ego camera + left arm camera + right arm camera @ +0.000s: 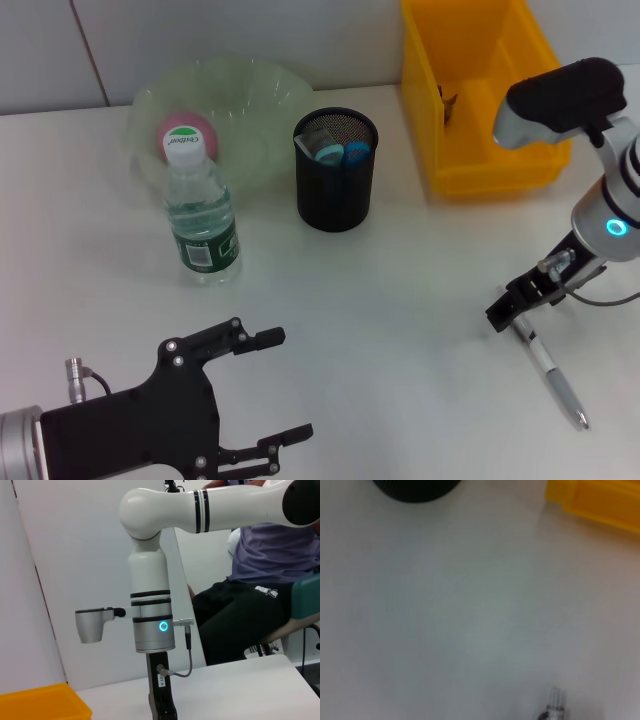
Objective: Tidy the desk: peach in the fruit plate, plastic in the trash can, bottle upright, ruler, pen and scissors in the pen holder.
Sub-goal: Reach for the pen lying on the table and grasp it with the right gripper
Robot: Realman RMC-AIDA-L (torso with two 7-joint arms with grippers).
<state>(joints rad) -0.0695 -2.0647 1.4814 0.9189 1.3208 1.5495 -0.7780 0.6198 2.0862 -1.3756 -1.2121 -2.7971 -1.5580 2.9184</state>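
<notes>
Now the pen is the last thing loose on the desk. It lies flat in the lower right of the head frame, its long axis running from the upper left down to the lower right, with the silver tip pointing toward the bottom edge and its pale upper end right under the right tool. That tool is down at the desk on the pen's upper end; I cannot tell from here whether its fingers have closed on the barrel or merely straddle it. In the right wrist picture only a small bit of the pen shows at the lower edge.

The pen holder, a black mesh cup, stands upper centre in the frame, up and to the left of the pen and well apart from it. Blue scissor handles and something grey, likely the ruler, already stick out of it. To my eye the right arm is plainly the nearer one, and the coming move turns on lifting the pen by that upper end and carrying it up and left to the cup.

Further out, the bottle stands upright to the left of the holder, in front of the clear fruit plate with the pink peach inside. The yellow trash can sits at the upper right. The left tool rests at the lower left with its fingers spread, holding nothing.
</notes>
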